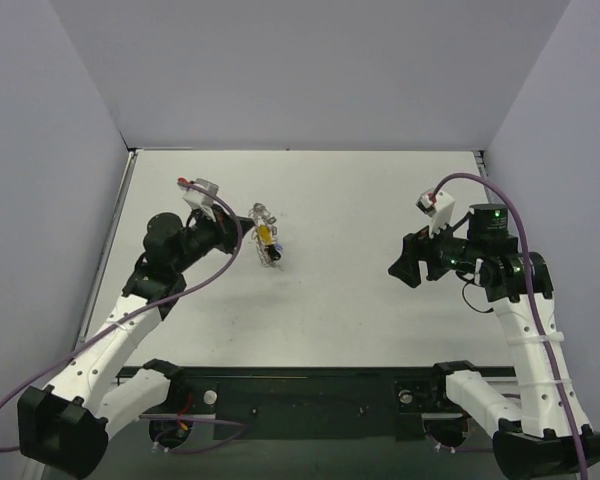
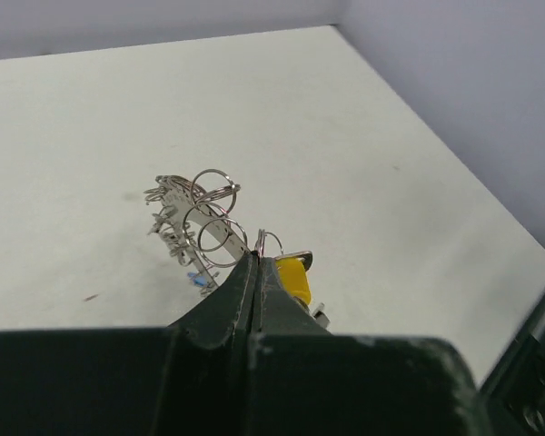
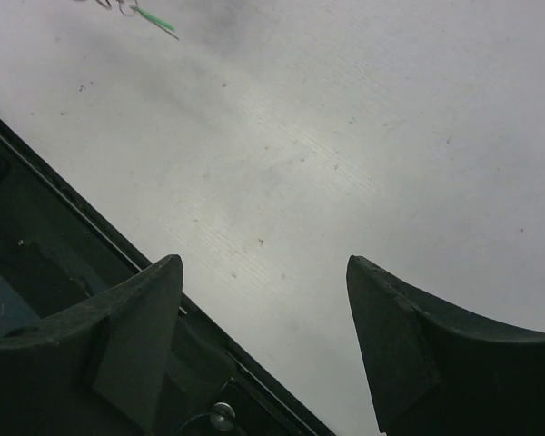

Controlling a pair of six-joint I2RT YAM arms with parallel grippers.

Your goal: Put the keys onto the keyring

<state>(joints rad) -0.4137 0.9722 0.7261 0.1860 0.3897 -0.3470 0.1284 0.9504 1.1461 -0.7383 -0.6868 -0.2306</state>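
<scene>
Matte white tabletop (image 1: 380,200), lightly speckled; pale lavender-grey walls (image 1: 310,70) on three sides. Left gripper (image 2: 257,263) pinched fully closed on the thin silvery-grey beaded metal keyring (image 2: 193,216), left of table centre; yellow plastic-headed key (image 2: 293,278) touching the jaw tips. Right gripper (image 3: 263,272) spread wide, empty, above the surface at right.

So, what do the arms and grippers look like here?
The left arm and right arm: white links, black joints, a purple cable along each, a green light on the right. The left gripper and right gripper: dark wedge-shaped fingers.
</scene>
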